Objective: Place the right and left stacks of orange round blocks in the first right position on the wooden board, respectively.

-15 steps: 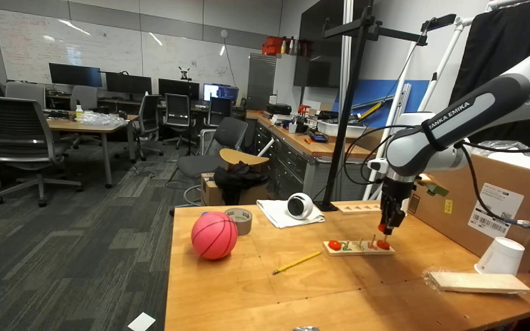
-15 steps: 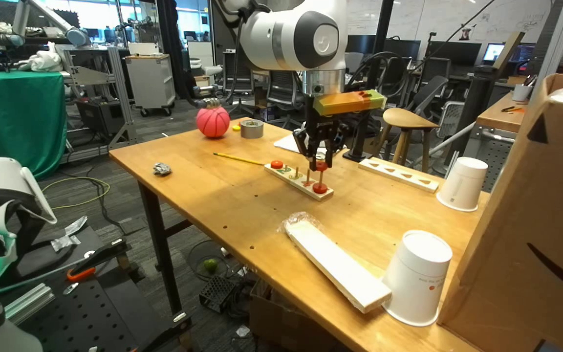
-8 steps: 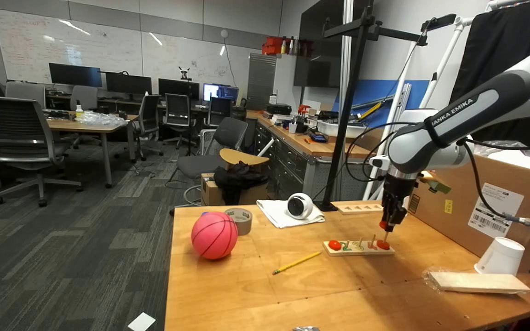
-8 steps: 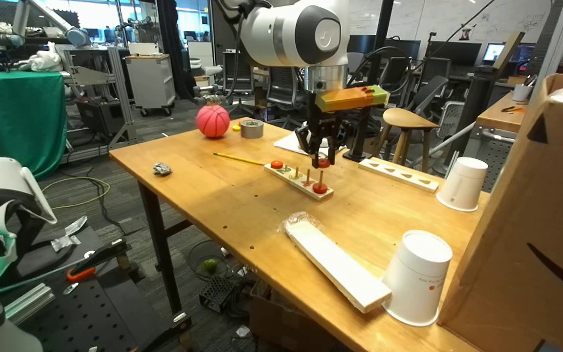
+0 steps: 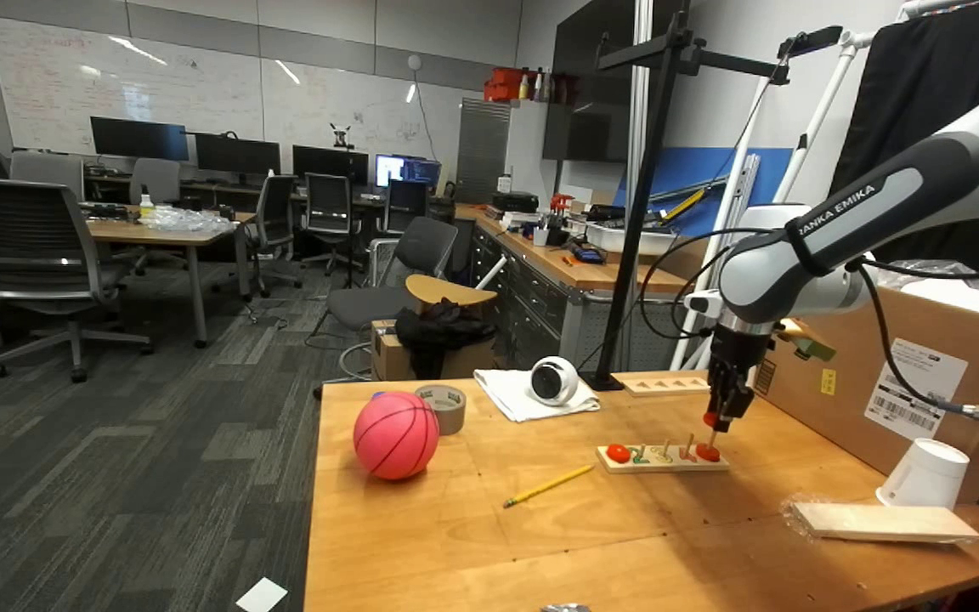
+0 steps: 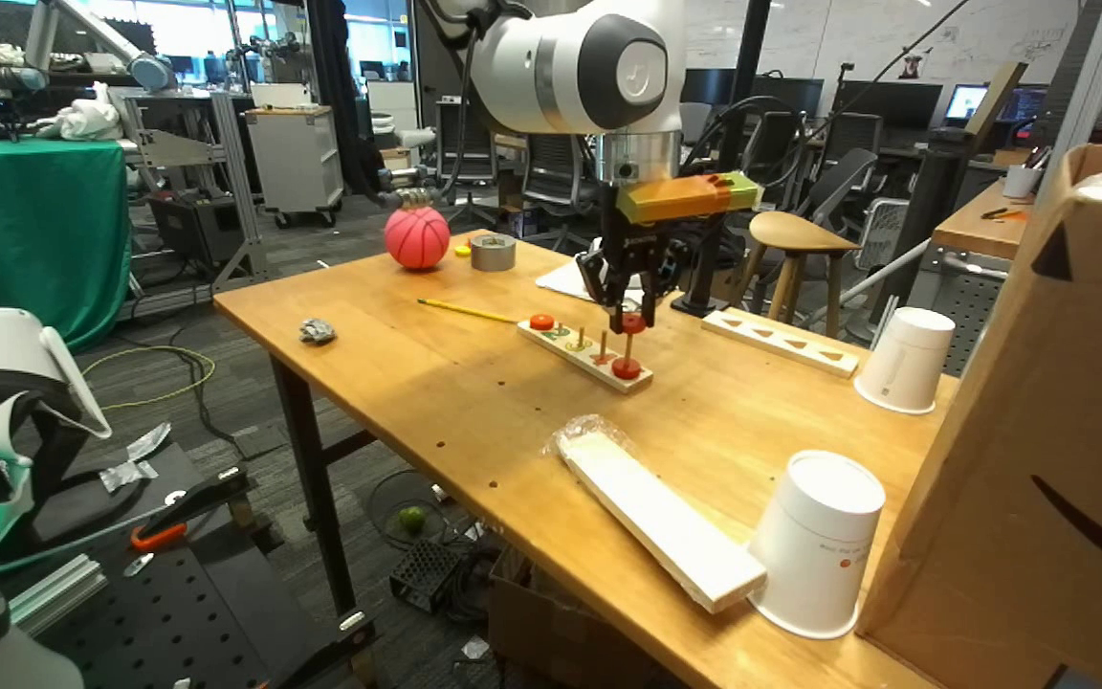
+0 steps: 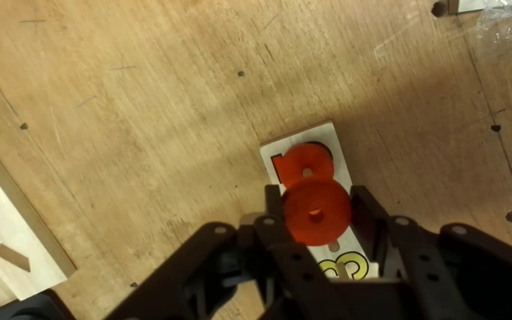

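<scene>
An orange round block (image 7: 317, 226) with a hole in its middle is pinched between the two fingers of my gripper (image 7: 316, 206). In both exterior views the held block (image 6: 634, 323) hangs just above the end peg of the wooden board (image 6: 582, 362); whether the peg tip enters its hole I cannot tell. Around the foot of that peg lie orange round blocks (image 5: 708, 453), how many is unclear. At the board's opposite end more orange pieces (image 5: 618, 453) sit low on the wood. Bare pegs stand between the two ends, over a yellow 3 (image 7: 356, 265) and other coloured numbers.
A pencil (image 5: 549, 487) lies beside the board, with a pink ball (image 5: 396, 435) and tape roll (image 5: 443, 408) farther along. A board with triangular holes (image 6: 781, 343), a wrapped pale board (image 6: 656, 517), paper cups (image 6: 817, 545) and a large cardboard box (image 5: 906, 382) surround the work area.
Over the second my gripper has shifted slightly with the held block, rising a little and then sinking back toward the end peg. The board and the blocks on it have not moved.
</scene>
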You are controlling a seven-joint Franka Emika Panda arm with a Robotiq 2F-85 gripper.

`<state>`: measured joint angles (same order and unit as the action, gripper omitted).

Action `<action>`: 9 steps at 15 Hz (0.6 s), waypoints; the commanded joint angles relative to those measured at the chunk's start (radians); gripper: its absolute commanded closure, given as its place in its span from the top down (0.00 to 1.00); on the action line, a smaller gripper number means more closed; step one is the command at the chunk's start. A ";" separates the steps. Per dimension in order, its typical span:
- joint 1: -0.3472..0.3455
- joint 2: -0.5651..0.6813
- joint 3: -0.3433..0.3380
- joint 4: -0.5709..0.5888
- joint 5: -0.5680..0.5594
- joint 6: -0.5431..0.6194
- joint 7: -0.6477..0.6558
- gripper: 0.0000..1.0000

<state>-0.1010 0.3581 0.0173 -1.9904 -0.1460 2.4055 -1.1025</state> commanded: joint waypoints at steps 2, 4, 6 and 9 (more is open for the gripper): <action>-0.009 -0.016 0.005 -0.023 0.007 0.005 -0.005 0.16; -0.012 -0.012 0.008 -0.025 0.014 0.006 -0.009 0.16; -0.013 -0.006 0.010 -0.024 0.018 0.005 -0.010 0.16; -0.015 0.000 0.012 -0.016 0.025 0.003 -0.015 0.16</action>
<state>-0.1036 0.3613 0.0182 -2.0061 -0.1402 2.4053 -1.1025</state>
